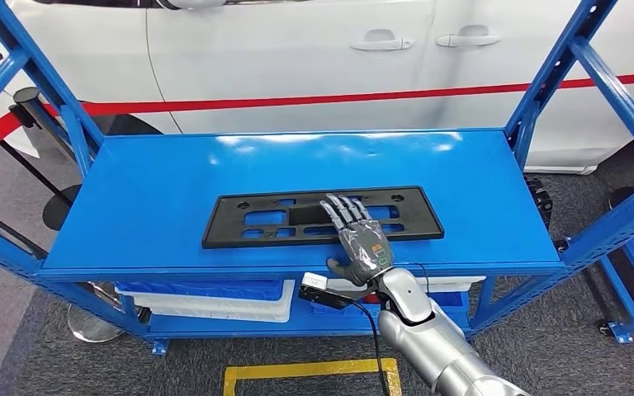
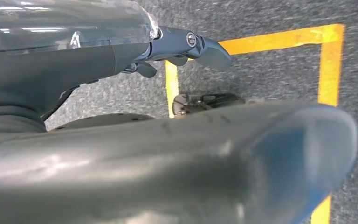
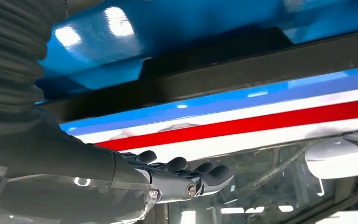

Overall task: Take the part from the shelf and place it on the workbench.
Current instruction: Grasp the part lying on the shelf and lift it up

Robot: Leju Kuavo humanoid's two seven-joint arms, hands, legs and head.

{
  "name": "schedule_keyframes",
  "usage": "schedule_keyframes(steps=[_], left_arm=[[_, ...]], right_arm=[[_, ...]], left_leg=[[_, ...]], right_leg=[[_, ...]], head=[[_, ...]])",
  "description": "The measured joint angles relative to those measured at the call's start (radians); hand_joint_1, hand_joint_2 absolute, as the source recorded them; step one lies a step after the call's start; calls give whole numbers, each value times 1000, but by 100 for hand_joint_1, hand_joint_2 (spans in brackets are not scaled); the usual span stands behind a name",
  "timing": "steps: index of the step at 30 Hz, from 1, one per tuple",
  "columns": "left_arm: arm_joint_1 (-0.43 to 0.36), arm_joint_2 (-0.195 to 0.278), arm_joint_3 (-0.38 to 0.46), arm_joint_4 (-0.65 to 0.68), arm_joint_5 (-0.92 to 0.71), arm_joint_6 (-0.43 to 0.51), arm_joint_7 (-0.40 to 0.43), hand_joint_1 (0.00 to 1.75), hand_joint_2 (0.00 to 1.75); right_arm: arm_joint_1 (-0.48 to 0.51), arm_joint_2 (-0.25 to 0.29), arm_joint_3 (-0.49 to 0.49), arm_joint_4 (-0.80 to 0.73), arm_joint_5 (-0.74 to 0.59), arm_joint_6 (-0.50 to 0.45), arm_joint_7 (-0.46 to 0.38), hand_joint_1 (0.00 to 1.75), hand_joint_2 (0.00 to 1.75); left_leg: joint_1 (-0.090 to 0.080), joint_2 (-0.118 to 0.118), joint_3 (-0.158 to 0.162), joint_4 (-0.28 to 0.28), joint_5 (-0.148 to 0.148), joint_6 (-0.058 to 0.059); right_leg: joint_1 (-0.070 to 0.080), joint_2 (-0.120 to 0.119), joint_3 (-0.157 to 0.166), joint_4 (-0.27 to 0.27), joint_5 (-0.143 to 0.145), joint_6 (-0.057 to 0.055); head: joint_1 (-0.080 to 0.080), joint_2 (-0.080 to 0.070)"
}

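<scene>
Blue shelf (image 1: 173,206) parked by a white car (image 1: 297,49), flat black part (image 1: 239,221) lying lengthwise along its front edge, and the right hand (image 1: 357,239) is open, fingers spread over the part's right half, so that arm's clearly nearer.

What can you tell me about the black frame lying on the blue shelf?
The black frame is a long, flat rectangular plate, plastic by its look, with several cut-outs through which the blue shelf shows. It lies flat on the top level, lengthwise along the shelf, toward the front edge. The right hand lies over its right half, fingers stretched out; no grip on it can be seen.
</scene>
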Motion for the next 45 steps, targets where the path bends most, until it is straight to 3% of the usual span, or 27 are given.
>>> schedule_keyframes(steps=[3, 5, 6, 8, 10, 11, 12, 13, 15, 18, 20, 23, 25, 26, 27, 28, 30, 31, 35, 37, 39, 40, 41, 42, 45], left_arm=[[0, 1, 0, 0, 0, -4, -1, 0, 0], [1, 2, 0, 0, 1, -6, -1, 0, 0], [1, 2, 0, 0, 2, -7, -1, 0, 0], [0, 2, 0, 0, 4, -8, -1, 0, 0], [1, 2, 0, 0, 5, -8, 0, 0, 0], [1, 2, 0, 0, 5, -8, 1, 0, 0], [1, 2, 0, 0, 5, -8, 2, 0, 0], [1, 2, 0, 0, 5, -8, 2, 0, 0], [0, 1, 0, 0, 5, -8, 3, 0, 0], [0, 0, 0, 0, 7, -9, 2, 0, 0], [0, 0, 0, 0, 8, -8, 0, 0, 0], [1, 0, 0, 0, 8, -8, -1, 0, 0], [2, 0, 0, 0, 8, -8, -1, 0, 0], [3, 0, 0, 0, 8, -8, -2, 0, 0], [3, 0, 0, 0, 8, -8, -3, 0, 0], [3, 0, 0, 0, 8, -8, -5, 0, 0], [2, 0, 0, 0, 8, -8, -9, 0, 0], [2, 0, 0, 1, 8, -9, -10, 0, 0], [1, -1, 0, 1, 7, -9, -14, 0, 0], [-1, -3, 0, 1, 7, -8, -17, 0, 0], [-2, -3, 0, 1, 7, -7, -22, 0, 0], [-1, -3, 0, 1, 7, -8, -25, 0, 0], [-1, -3, 0, 1, 6, -9, -28, 0, 0], [0, -3, 0, 1, 4, -11, -31, 0, 0], [-1, -3, 0, 1, 1, -17, -37, 0, 0]], right_arm=[[-11, -13, 17, 2, -3, 17, -1, 0, 175], [-17, -19, 29, 6, -2, 21, -1, 0, 175], [-19, -22, 35, 8, -4, 19, -2, 0, 175], [-26, -28, 50, 20, -15, 9, -4, 0, 175], [-36, -30, 66, 37, -30, -7, -5, 0, 175], [-41, -31, 73, 44, -34, -15, -4, 0, 175], [-47, -31, 80, 51, -35, -22, -2, 0, 175], [-54, -31, 86, 56, -34, -29, 1, 0, 175], [-68, -28, 100, 66, -30, -42, 12, 0, 175], [-77, -22, 117, 76, -23, -62, 27, 0, 175], [-83, -17, 126, 81, -21, -71, 34, 0, 175], [-88, -9, 135, 88, -20, -74, 35, 0, 175], [-88, -7, 140, 92, -19, -75, 35, 0, 175], [-88, -6, 141, 95, -20, -77, 35, 0, 175], [-89, -4, 142, 97, -21, -81, 36, 0, 175], [-90, -1, 142, 100, -22, -85, 37, 0, 175], [-97, 9, 142, 110, -22, -89, 45, 0, 175], [-104, 16, 142, 118, -19, -89, 51, 0, 175], [-155, 52, 143, 175, -13, -68, 62, 0, 175], [-185, 62, 143, 210, -18, -53, 52, 0, 175], [-210, 69, 144, 250, -26, -33, 37, 0, 175], [-218, 71, 144, 270, -29, -25, 33, 0, 175], [-224, 71, 144, 288, -31, -19, 32, 7, 175], [-231, 72, 144, 303, -32, -16, 33, 14, 175], [-255, 72, 144, 337, -28, -13, 36, 129, 175]], left_leg=[[-5, -2, 10, -21, -4, 22], [-3, -1, 14, -31, 2, 36], [-2, -1, 16, -35, 5, 42], [-6, 0, 16, -37, 6, 49], [-11, -1, 16, -36, 6, 53], [-13, -2, 16, -35, 5, 54], [-15, -3, 17, -34, 5, 53], [-15, -4, 18, -32, 4, 53], [-20, -6, 14, -26, 1, 47], [-22, -6, 10, -23, -1, 34], [-20, -4, 1, 0, -19, 23], [-13, -2, -71, 159, -106, 7], [-8, -2, -117, 255, -134, 1], [-5, -1, -118, 253, -119, -1], [-3, -1, -98, 211, -87, -2], [-2, 1, -66, 141, -49, -1], [-4, 2, -10, 22, -5, 6], [-6, 2, 2, -7, -1, 11], [-6, 1, 6, -26, 4, 37], [-4, 1, 9, -34, 9, 49], [-7, 0, 8, -34, 9, 55], [-7, -1, 8, -33, 9, 56], [-8, -2, 9, -32, 8, 56], [-8, -4, 9, -30, 7, 56], [-12, -6, 9, -21, 0, 47]], right_leg=[[2, 0, 3, -7, 3, 19], [1, 1, -4, 14, -14, 28], [1, 1, -20, 50, -36, 30], [2, 2, -81, 176, -97, 29], [3, 2, -126, 262, -118, 27], [4, 2, -123, 254, -101, 23], [6, 2, -101, 207, -69, 18], [8, 2, -69, 141, -34, 12], [14, 2, -19, 30, 4, 2], [17, 2, -9, 0, 8, -4], [13, 2, -8, -6, 12, -13], [10, -1, -7, -9, 14, -23], [10, -3, -8, -8, 13, -23], [10, -3, -7, -7, 13, -23], [10, -2, -6, -6, 11, -21], [9, -2, -3, -5, 9, -19], [11, -1, -3, -1, 6, -11], [12, 0, -5, 0, 5, -6], [10, 1, -12, 9, -2, 15], [9, 2, -47, 87, -49, 20], [9, 2, -111, 219, -107, 22], [9, 2, -135, 266, -118, 23], [9, 2, -144, 279, -111, 23], [9, 2, -135, 254, -86, 22], [12, 3, -51, 68, 6, 11]], head=[[1, 0], [1, 0], [1, 0], [2, 0], [2, 0], [2, 0], [2, 0], [2, 0], [1, 0], [0, 0], [0, 0], [-1, 0], [-1, 0], [-1, 0], [-1, 0], [-1, 0], [-1, 0], [0, 0], [1, 0], [1, 0], [1, 0], [1, 0], [1, 0], [1, 0], [1, 0]])
